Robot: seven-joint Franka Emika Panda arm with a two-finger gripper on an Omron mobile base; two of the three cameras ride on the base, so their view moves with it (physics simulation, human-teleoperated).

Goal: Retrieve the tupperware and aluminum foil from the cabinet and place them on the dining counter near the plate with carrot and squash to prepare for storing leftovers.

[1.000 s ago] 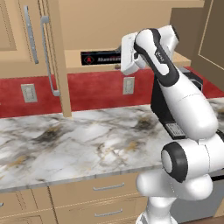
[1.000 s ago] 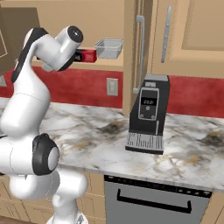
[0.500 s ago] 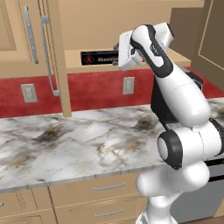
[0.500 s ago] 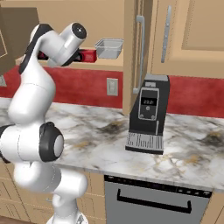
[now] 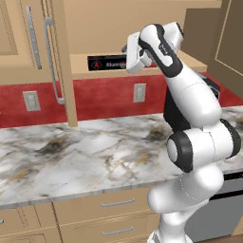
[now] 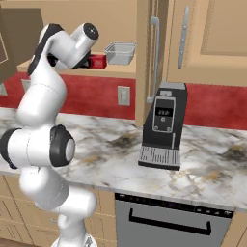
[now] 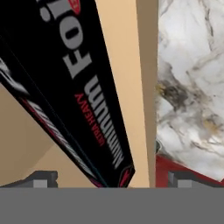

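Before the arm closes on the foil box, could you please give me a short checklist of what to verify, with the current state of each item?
1. Cabinet door out of the way: ok. The cabinet shelf is exposed.
2. Gripper open: ok. In the hand view the fingertips sit wide apart.
3. Foil box between the fingertips: not yet. In the hand view its far end shows in the gap, beyond them.
4. Fingertips touching the box: not yet. No contact is visible.
5. Box lying flat on the shelf: ok. It rests along the shelf's front edge.
6. Plastic container clear of the grasp: ok. It sits apart from the box's red end, farther along the shelf.
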